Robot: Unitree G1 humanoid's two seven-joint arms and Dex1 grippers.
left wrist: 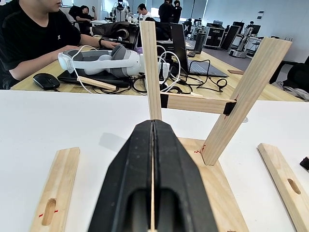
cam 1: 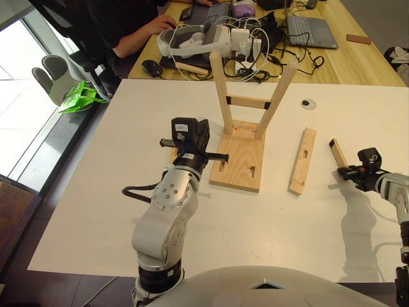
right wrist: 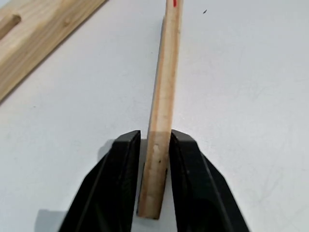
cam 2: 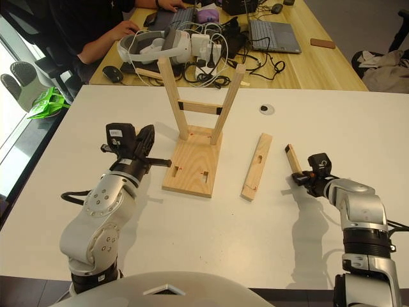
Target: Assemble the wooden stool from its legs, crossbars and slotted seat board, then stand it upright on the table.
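Slippage is the risk: the right gripper (right wrist: 154,140) pinches the loose crossbar (right wrist: 166,72) between its fingers at the very end, on the counter (cam 1: 128,128) right of the seat board (cam 1: 239,163), so it may pivot when lifted. The left gripper (left wrist: 152,130), fingers pressed together, sits beside the board and could jolt its two upright legs (cam 1: 221,96).

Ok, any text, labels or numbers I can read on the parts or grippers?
Sticker on left gripper: print too small to read.
Seat board: red pen ticks by its slots, no letters.
Loose leg beside left gripper: red tick at its slot, no letters.
Crossbar in right gripper: red mark near its far end, no letters.
No readable words or numbers.
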